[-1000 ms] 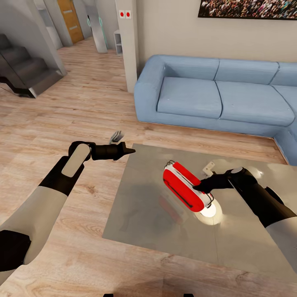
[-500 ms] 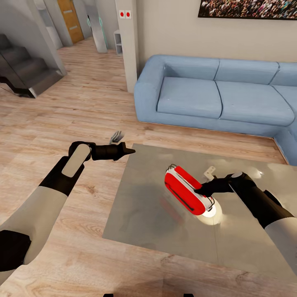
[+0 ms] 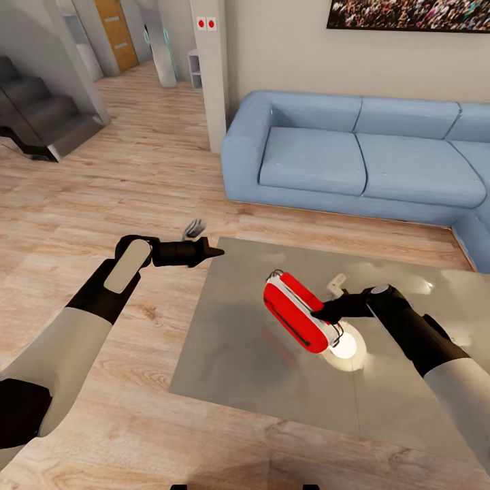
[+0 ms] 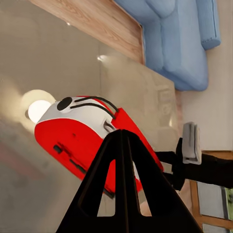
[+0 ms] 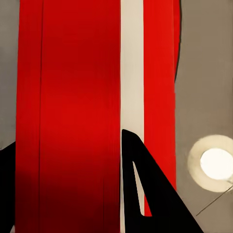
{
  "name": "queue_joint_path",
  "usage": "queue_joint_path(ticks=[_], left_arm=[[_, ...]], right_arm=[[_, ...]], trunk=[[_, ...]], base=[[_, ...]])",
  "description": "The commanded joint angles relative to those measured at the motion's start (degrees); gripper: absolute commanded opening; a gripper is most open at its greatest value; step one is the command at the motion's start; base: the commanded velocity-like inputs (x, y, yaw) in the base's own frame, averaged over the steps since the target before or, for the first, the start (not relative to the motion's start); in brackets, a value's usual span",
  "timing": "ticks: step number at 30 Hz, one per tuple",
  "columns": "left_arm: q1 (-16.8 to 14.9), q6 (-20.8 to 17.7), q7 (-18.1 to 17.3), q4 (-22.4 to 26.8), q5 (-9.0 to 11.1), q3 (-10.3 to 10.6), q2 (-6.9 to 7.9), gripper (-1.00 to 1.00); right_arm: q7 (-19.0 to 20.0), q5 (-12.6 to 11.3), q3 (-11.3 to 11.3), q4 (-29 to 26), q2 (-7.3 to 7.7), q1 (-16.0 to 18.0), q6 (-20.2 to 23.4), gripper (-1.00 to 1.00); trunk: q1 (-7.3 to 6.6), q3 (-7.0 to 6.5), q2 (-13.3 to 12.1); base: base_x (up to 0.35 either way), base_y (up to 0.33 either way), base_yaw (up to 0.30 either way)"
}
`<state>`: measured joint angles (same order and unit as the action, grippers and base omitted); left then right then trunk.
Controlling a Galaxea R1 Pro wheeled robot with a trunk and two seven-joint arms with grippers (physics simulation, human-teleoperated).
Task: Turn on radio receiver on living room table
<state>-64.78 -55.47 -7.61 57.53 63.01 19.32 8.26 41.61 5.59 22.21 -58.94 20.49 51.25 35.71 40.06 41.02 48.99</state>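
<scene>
Above the table | radio is held up | our right fingers grip it | left fingers clenched, idle at table edge | switching apparently underway, unconfirmed

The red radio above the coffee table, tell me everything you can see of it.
The radio receiver is a glossy bright-red oblong box with rounded ends, a white face, a white stripe along its body and a thin black handle along one edge. It is held at a slant above the reflective grey-brown table, one end beside the lamp's reflection. The right gripper is at its side, one finger on the red body; the jaws grip it.
</scene>
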Motion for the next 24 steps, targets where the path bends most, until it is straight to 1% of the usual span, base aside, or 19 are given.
queue_joint_path(ticks=[1, 3, 5, 8, 10, 13, 16, 19, 24], left_arm=[[0.0, 0.1, 0.0, -0.2, 0.0, 0.0, 0.0, -1.0], [0.0, 0.9, -0.1, -1.0, 0.0, 0.0, 0.0, -1.0], [0.0, 1.8, -0.7, -1.6, 0.1, 0.0, 0.05, -1.0], [0.0, 2.8, -2.9, -2.8, 0.0, 0.1, 0.19, -1.0], [0.0, 3.1, -5.1, -4.5, -0.1, 0.1, 0.23, -1.0], [0.0, 3.5, -6.5, -6.0, -0.1, 0.1, 0.16, -1.0], [0.0, 5.0, -7.1, -6.5, -0.2, 0.2, 0.16, -1.0], [0.0, 6.1, -7.3, -7.0, -0.2, 0.2, 0.17, -1.0], [0.0, 6.5, -7.4, -7.5, -0.2, 0.2, 0.23, -1.0]], right_arm=[[-0.3, 0.1, 0.0, 0.3, -0.55, 0.0, -0.1, -1.0], [-0.8, 0.1, 0.0, 1.3, -1.31, 0.0, -0.2, -1.0], [-1.0, 0.1, 0.0, 2.0, -1.65, 0.0, -0.3, -1.0], [-1.1, 0.1, 0.0, 2.8, -1.92, 0.0, -1.1, -1.0], [-1.2, 0.0, 0.0, 4.5, -2.1, 0.0, -2.6, -1.0], [-1.2, 0.0, 0.0, 7.4, -2.73, 0.0, -4.9, -1.0], [-1.2, 0.1, 0.0, 8.9, -3.04, 0.0, -6.6, -1.0], [-1.2, 0.0, -0.1, 9.4, -3.17, 0.0, -7.1, -1.0], [-1.2, 0.0, -0.1, 9.6, -3.24, 0.0, -7.5, -1.0]], trunk=[[0.0, 0.0, 0.0], [0.0, 0.0, 0.0], [0.0, 0.0, 0.0], [0.0, 0.0, 0.0], [0.0, 0.0, 0.0], [0.0, 0.0, 0.0], [0.0, 0.0, 0.0], [0.0, 0.0, 0.0], [0.0, 0.0, 0.0]], base=[[0.0, 0.0, 0.0], [0.0, 0.0, 0.0], [0.0, 0.0, 0.0], [0.0, 0.0, 0.0], [0.0, 0.0, 0.0], [0.0, 0.0, 0.0], [0.0, 0.0, 0.0], [0.0, 0.0, 0.0], [0.0, 0.0, 0.0]])
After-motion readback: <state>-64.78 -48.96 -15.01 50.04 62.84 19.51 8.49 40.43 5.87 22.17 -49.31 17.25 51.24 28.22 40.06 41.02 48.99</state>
